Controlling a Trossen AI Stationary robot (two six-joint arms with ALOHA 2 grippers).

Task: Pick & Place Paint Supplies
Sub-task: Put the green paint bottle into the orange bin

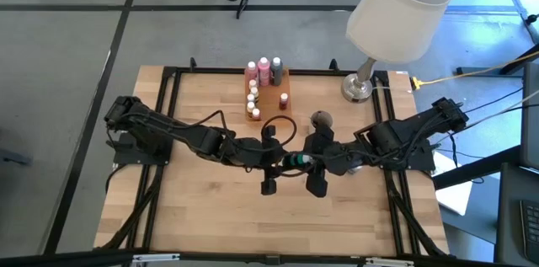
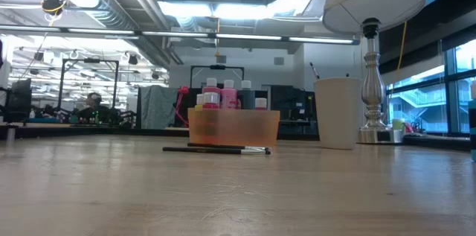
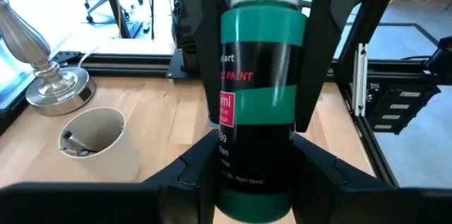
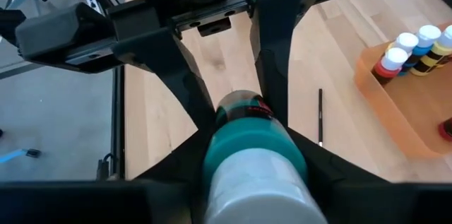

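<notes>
**benchwatcher:** How far along is this? I count a bunch of small paint bottles [image 1: 263,71] standing in the orange tray [image 1: 271,97], so most of it looks sorted.

**paintnerd:** Yeah, but not finished, I'd guess. Two paintbrushes lie on the bench [image 1: 210,216] just in front of the tray. And a green paint bottle [image 3: 258,104] hangs mid-air between both arms, near the bench's middle. The right hand [image 4: 251,174] is clamped on it. The left hand [image 3: 258,174] has a finger on each side of it, but I can't tell if it's actually squeezing.

**benchwatcher:** Any label readable?

**paintnerd:** Partly. "PAINT" in red, "ml", and "Non-toxic" in small print. The brand's cut off.
</notes>
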